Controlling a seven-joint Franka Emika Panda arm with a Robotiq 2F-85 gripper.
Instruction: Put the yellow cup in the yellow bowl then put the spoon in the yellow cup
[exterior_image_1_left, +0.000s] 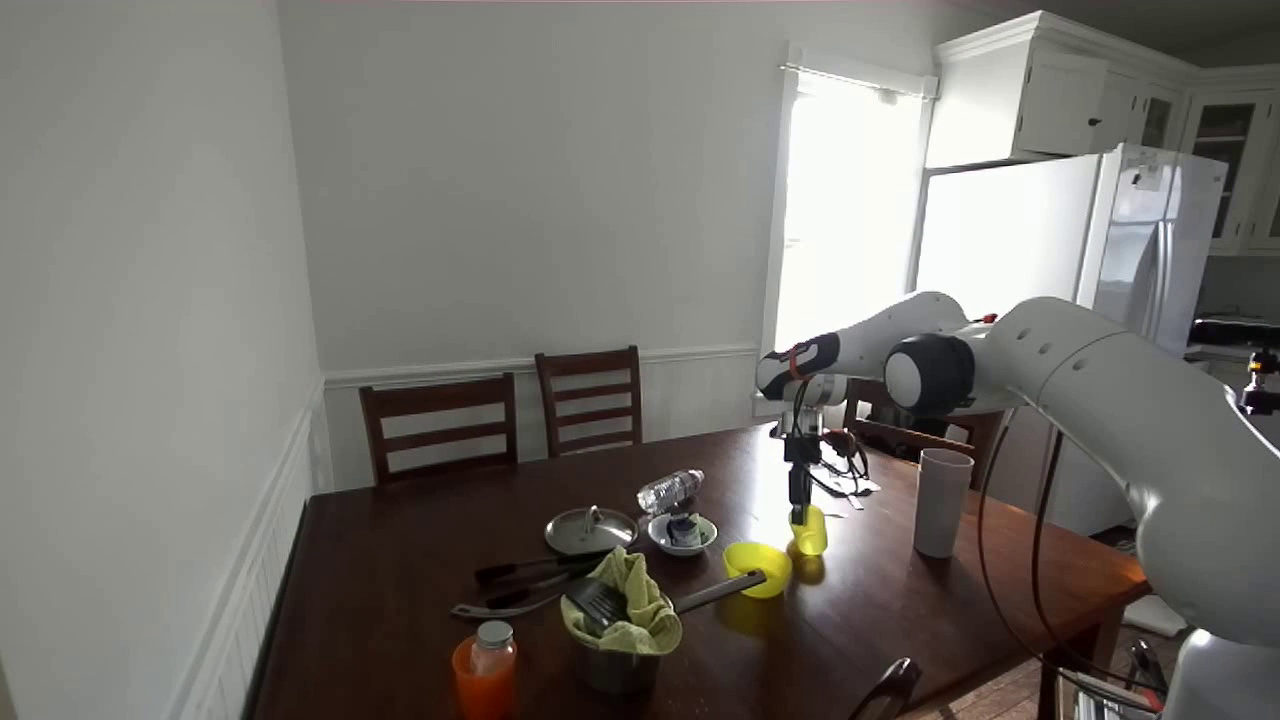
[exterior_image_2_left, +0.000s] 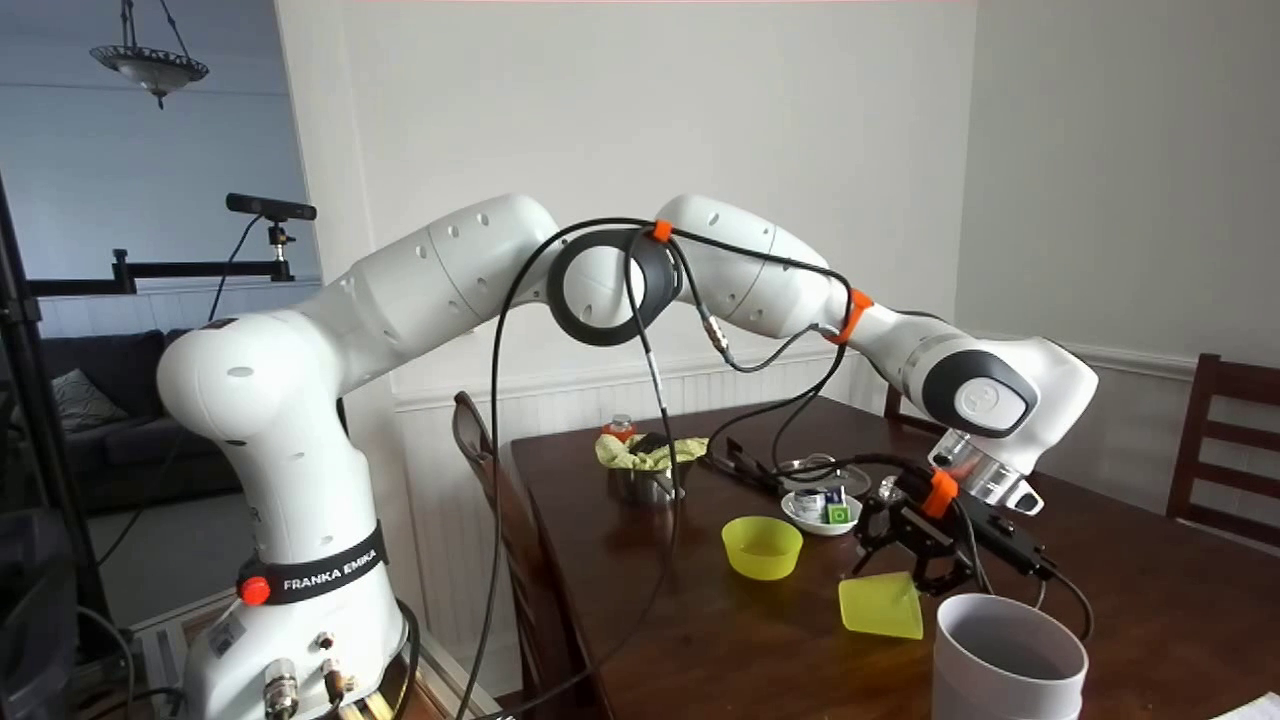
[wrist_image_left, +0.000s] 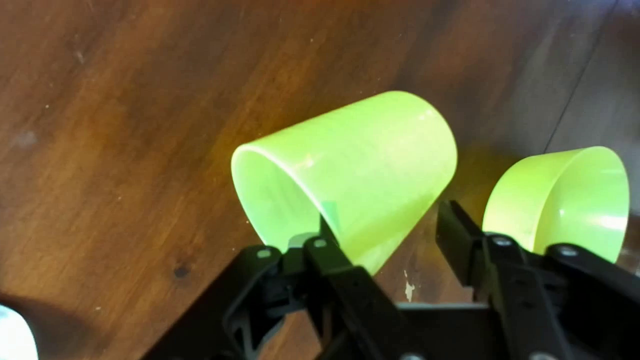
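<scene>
The yellow cup (wrist_image_left: 385, 145) lies on its side on the dark wooden table (exterior_image_1_left: 400, 570), outside and near the yellow bowl (exterior_image_2_left: 762, 562), which sits upright. The Robotiq gripper (wrist_image_left: 387, 215) is low at the cup with its jaws wide apart: in the wrist view one finger (wrist_image_left: 332, 260) reaches into the cup's mouth (its tip shows faintly through the translucent wall), while the other finger (wrist_image_left: 460, 245) is outside, on the side toward the bowl, with table showing between it and the cup. Whether the inner finger touches the wall I cannot tell. A pale grey tumbler (exterior_image_1_left: 940, 510) stands upright on the cup's opposite side from the bowl. In an exterior view, a metal saucepan (exterior_image_1_left: 617, 672) holds a green cloth (exterior_image_1_left: 650, 628) and a black slotted spatula (exterior_image_1_left: 598, 603); the pan handle (exterior_image_1_left: 715, 594), seen from there, overlaps the bowl. Near the saucepan are an orange cup (exterior_image_1_left: 480, 700) with a silver-lidded jar (exterior_image_1_left: 493, 652) in it, dark-handled utensils (exterior_image_1_left: 497, 574) whose heads I cannot make out, a metal lid (exterior_image_1_left: 570, 535), and a white bowl (exterior_image_1_left: 660, 542) of small packets, with a clear bottle (exterior_image_1_left: 668, 492) just behind.
</scene>
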